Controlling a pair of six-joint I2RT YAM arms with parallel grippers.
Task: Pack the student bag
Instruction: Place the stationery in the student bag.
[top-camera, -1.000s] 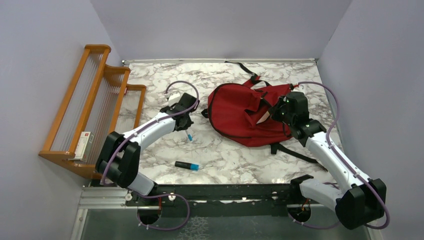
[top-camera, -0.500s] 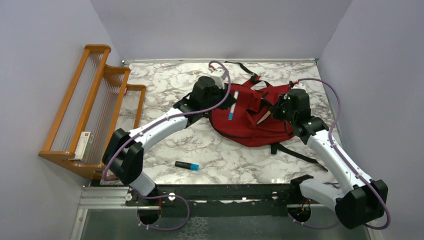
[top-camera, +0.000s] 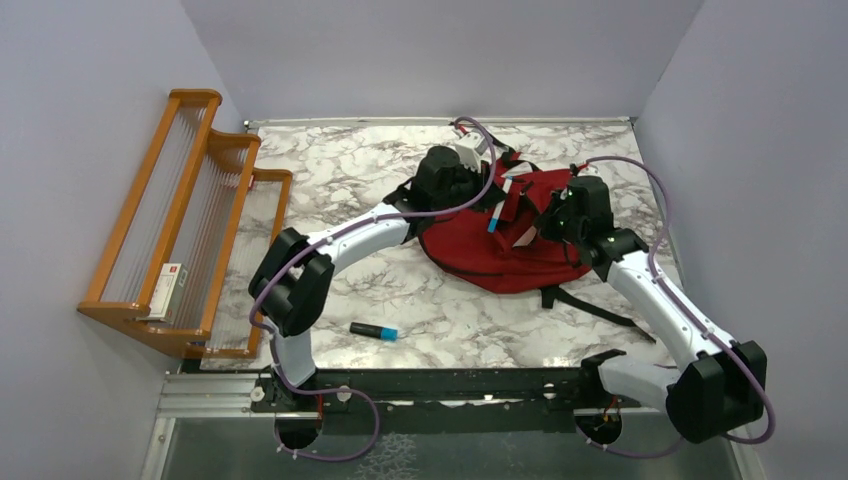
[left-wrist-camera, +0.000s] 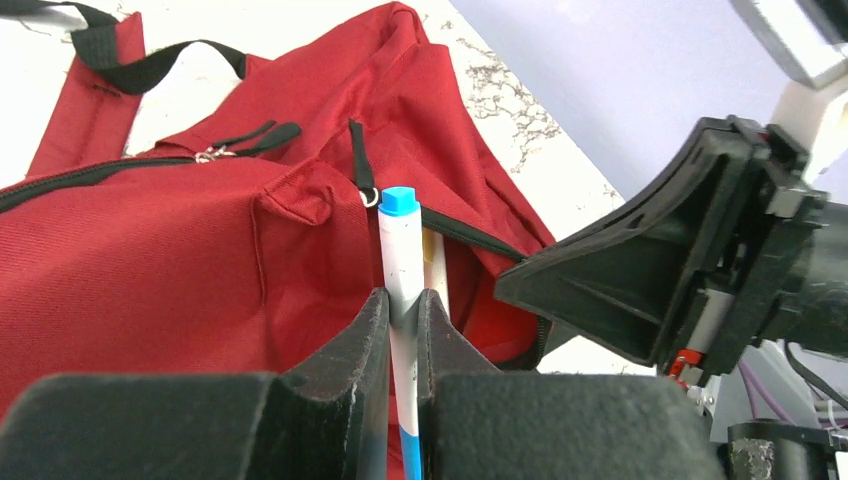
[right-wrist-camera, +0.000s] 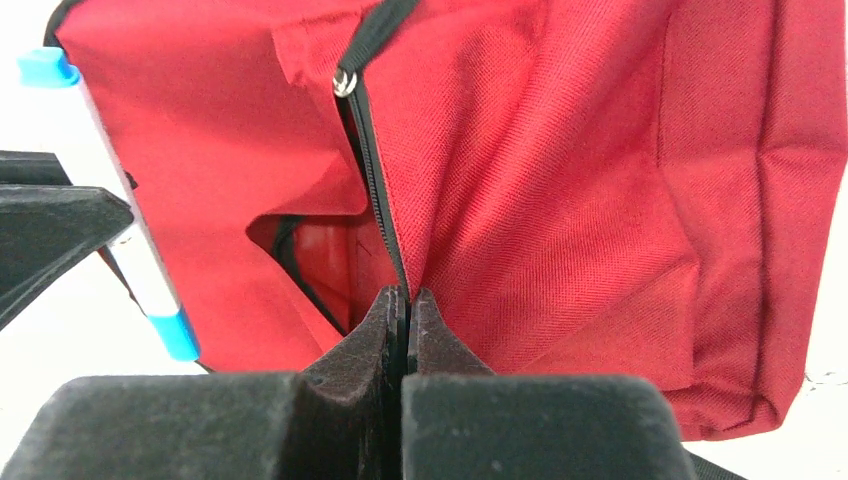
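The student bag (top-camera: 470, 245), a red backpack with black straps, lies flat at the back right of the marble table. My right gripper (top-camera: 545, 225) is shut on the zipper edge of its pocket (right-wrist-camera: 385, 250) and holds the flap lifted, so a dark opening (right-wrist-camera: 320, 260) shows beside it. My left gripper (left-wrist-camera: 402, 300) is shut on a white marker with blue ends (left-wrist-camera: 402, 250). The marker (top-camera: 497, 210) hangs upright over the bag, just left of that opening. Something pale (left-wrist-camera: 435, 270) shows inside the pocket behind the marker.
A dark marker with a blue cap (top-camera: 373, 331) lies on the table near the front. A wooden rack (top-camera: 190, 200) stands along the left wall with a small box (top-camera: 170, 290) on it. A black strap (top-camera: 590, 308) trails off the bag toward the right arm.
My left arm has swung from the table left of the bag to over the bag, carrying the marker. The right gripper has kept its hold and barely moved.
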